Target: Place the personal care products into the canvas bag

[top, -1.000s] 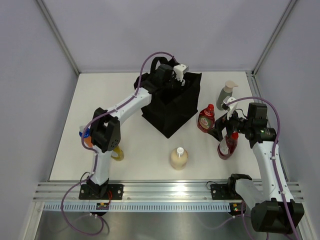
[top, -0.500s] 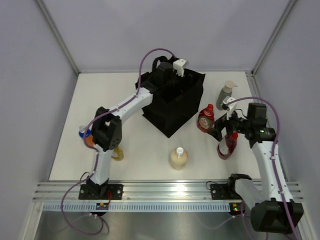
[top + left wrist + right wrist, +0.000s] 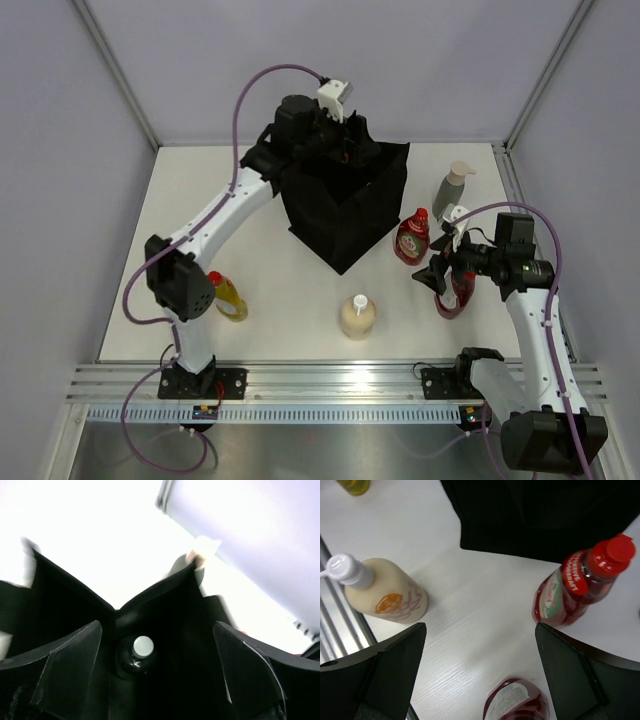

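**Top view.** Boxy black canvas bag (image 3: 345, 215) stood on the far half of the white desk (image 3: 270, 270), with the left gripper (image 3: 343, 140) above its open mouth. Yellow bottle (image 3: 228, 297) and cream bottle (image 3: 357, 317) stood apart on open desk near the front. Grey-green pump (image 3: 452, 188) and two dark red bottles (image 3: 412, 238) were clustered right of the bag, beside the right gripper (image 3: 432, 273).

**Left wrist.** Fingers were spread and empty, and a pale-capped bottle (image 3: 142, 647) lay inside the dark fabric.

**Right wrist.** Fingers were spread, with nothing held, above the glossy red plastic.

This looks like a robotics lab test cell. A bare white bench (image 3: 300, 300) is boxed in by plain grey panels (image 3: 50, 180) on aluminium posts (image 3: 115, 75). A slotted aluminium rail (image 3: 330, 380) runs along its near edge, with the left arm (image 3: 225, 205) and the right arm (image 3: 540, 320) bolted to it. Purple cables (image 3: 241, 105) loop off both.
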